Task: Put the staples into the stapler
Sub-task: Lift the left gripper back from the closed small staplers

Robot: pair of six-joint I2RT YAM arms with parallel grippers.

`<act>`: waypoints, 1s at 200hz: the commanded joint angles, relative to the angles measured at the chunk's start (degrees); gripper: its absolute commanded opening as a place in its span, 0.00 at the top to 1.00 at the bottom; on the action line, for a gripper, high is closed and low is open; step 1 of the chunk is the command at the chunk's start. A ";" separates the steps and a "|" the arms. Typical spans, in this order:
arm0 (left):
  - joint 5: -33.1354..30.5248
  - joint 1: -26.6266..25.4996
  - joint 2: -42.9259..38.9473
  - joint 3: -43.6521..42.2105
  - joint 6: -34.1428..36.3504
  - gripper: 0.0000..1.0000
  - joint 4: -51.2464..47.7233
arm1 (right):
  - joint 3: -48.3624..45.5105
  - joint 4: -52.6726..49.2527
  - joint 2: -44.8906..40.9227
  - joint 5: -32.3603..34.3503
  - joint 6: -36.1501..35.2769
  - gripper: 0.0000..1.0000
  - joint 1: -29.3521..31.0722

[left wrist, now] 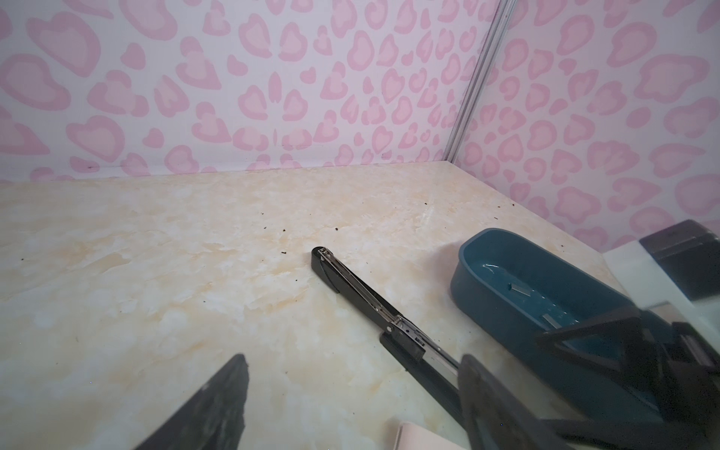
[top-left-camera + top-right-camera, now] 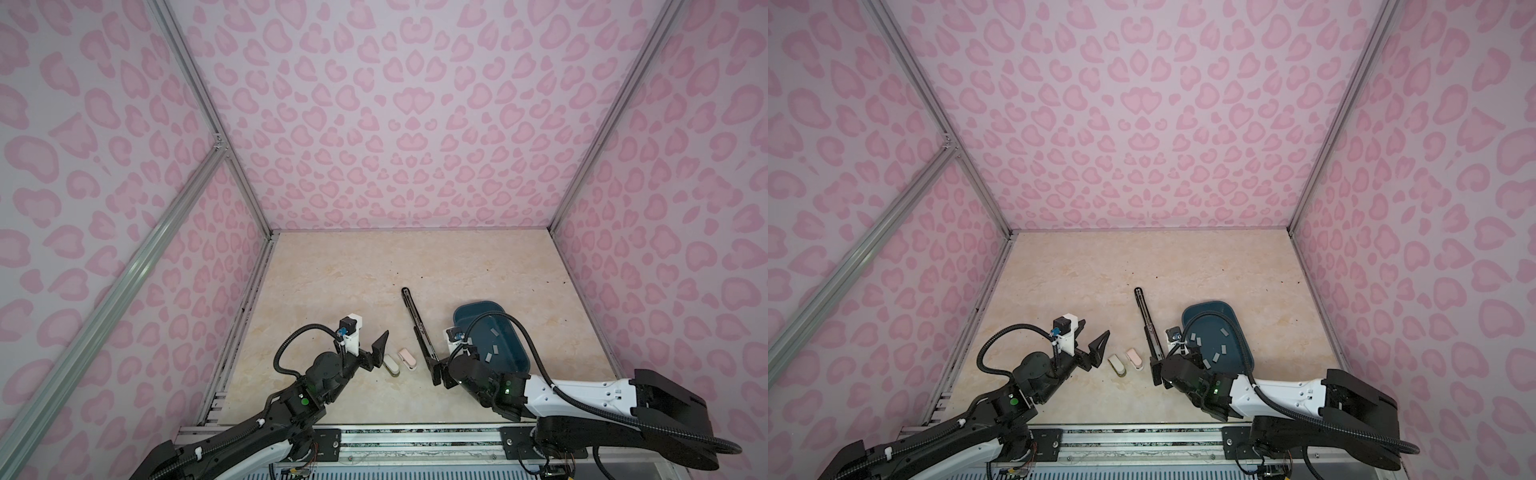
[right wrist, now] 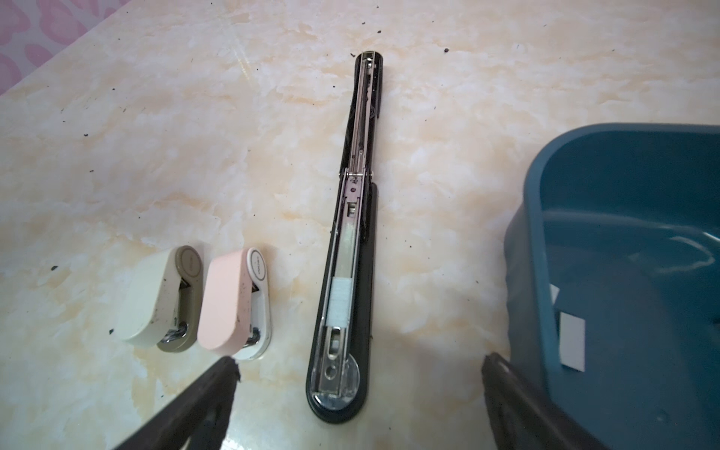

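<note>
Fingers of left gripper (image 1: 352, 360) and right gripper (image 3: 360, 360) gape wide, empty; grey metallic staple strip (image 3: 339, 302) lies inside long black stapler (image 3: 352, 195).

1. My worktop (image 3: 156, 136): marbled cream and beige, dark-speckled.
2. The long stapler (image 3: 352, 187): black, silver metal inside.
3. Beside the long stapler I see a teal tub (image 3: 623, 175) with pale grey staples (image 3: 572, 341).
4. On its other side: a cream-and-khaki mini stapler (image 3: 150, 300) and a pink-and-white mini stapler (image 3: 224, 304).
5. Walls (image 2: 395, 124): pink blotches on pale lilac.

The marble-patterned table (image 2: 332, 270) carries a black stapler (image 2: 419, 328) opened flat near its middle, a cream stapler (image 2: 391, 365) and pink stapler (image 2: 407, 358) side by side frontward, and a teal tub (image 1: 487, 284) rightward.
</note>
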 commanded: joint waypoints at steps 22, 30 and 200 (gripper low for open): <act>-1.27 0.06 -1.17 -0.27 -0.01 0.14 -1.51 | -0.69 -2.37 1.94 -1.20 1.64 0.03 -0.48; -1.27 0.10 -1.08 -0.21 -0.10 0.14 -1.52 | -0.29 -2.03 2.51 -1.65 1.37 0.08 -0.50; 11.15 13.32 26.30 11.74 -11.24 0.12 -3.58 | 7.04 0.72 14.95 -3.51 0.28 0.57 -0.79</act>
